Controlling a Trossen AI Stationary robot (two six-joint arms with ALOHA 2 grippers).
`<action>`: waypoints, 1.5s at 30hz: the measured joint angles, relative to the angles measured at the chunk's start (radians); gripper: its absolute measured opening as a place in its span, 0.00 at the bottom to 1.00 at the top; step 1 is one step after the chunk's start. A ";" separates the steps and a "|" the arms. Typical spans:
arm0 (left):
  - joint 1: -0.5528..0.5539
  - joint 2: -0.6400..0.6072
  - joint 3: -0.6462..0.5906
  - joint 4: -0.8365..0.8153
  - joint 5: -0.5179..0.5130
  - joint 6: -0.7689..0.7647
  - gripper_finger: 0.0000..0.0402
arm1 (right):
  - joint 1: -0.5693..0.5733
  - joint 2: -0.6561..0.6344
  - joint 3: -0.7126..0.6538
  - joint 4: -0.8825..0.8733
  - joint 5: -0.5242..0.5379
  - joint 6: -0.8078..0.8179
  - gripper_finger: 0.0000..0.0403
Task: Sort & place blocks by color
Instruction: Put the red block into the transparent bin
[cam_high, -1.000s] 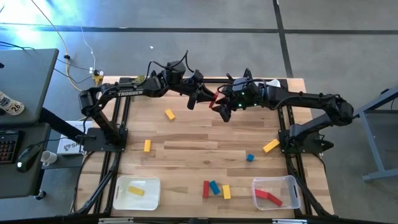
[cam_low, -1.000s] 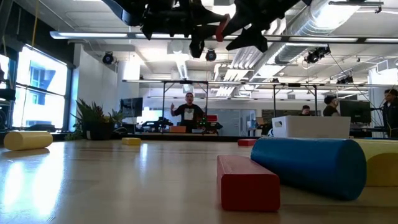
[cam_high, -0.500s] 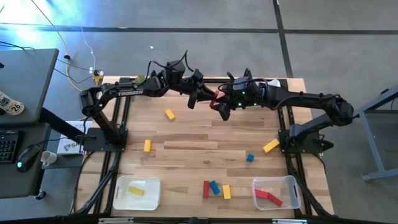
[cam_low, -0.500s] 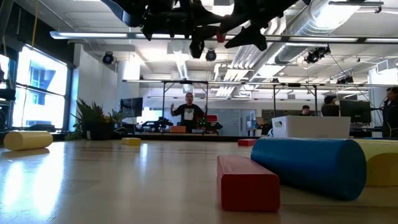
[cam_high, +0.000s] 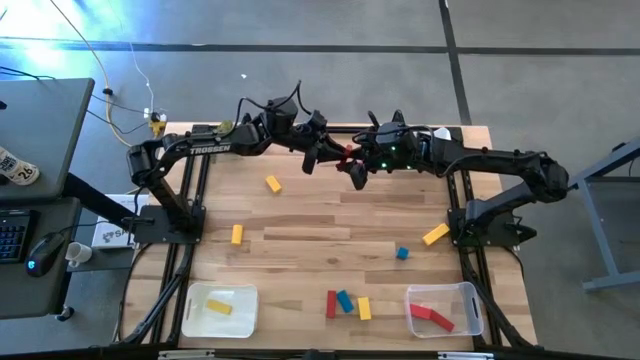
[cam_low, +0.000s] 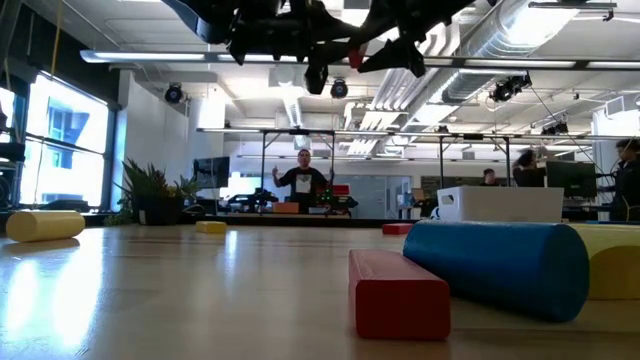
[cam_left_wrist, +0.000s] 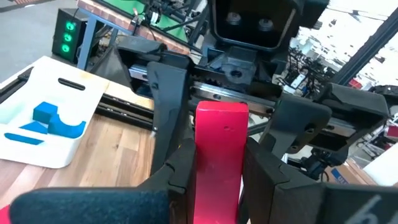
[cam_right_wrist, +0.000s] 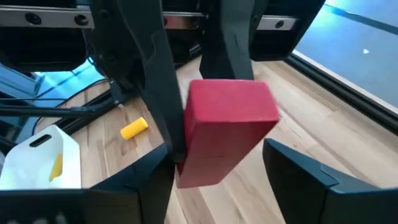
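Meeting: both grippers above the table's (cam_high: 300, 225) far edge.
Left gripper (cam_high: 322, 155): clamps red block (cam_left_wrist: 219, 155).
Right gripper (cam_high: 357, 172): spread around that block.

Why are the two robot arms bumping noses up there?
They are passing a red block from one to the other above the far end of the table. The left gripper is clamped on it, and the right gripper is open around its other end. More blocks lie on the table, some already in the bins.
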 joint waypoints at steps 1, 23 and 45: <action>0.000 0.000 0.000 0.008 -0.001 -0.006 0.16 | 0.000 0.000 0.000 0.003 0.001 0.000 0.53; -0.002 -0.002 -0.001 0.040 -0.026 -0.031 0.32 | 0.000 -0.001 0.000 0.007 -0.031 0.054 0.22; 0.021 -0.002 -0.001 -0.020 -0.064 0.011 0.33 | 0.153 0.001 -0.002 -0.422 -0.134 0.366 0.22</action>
